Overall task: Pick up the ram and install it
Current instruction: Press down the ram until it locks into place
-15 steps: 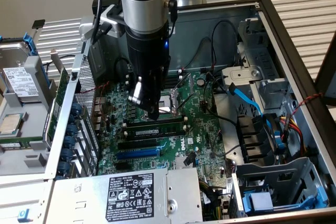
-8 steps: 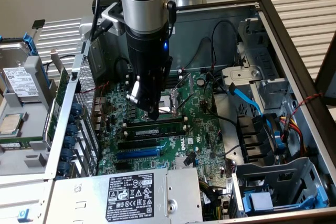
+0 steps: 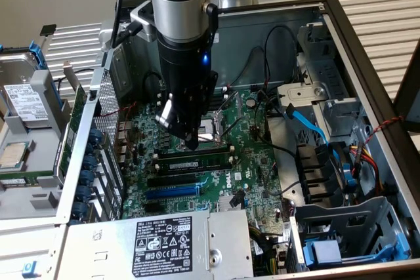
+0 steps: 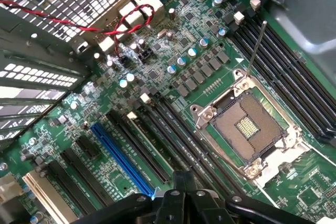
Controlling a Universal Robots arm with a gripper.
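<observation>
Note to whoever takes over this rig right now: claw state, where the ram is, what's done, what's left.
Claw: shut, nothing seen in it, tip just above the memory slots beside the CPU socket.
Ram: appears to stand in a slot directly under the claw tip.
Done: ram apparently picked up and set into the slot.
Left: cannot tell whether it is fully seated or the end clips have locked; check that.
</observation>
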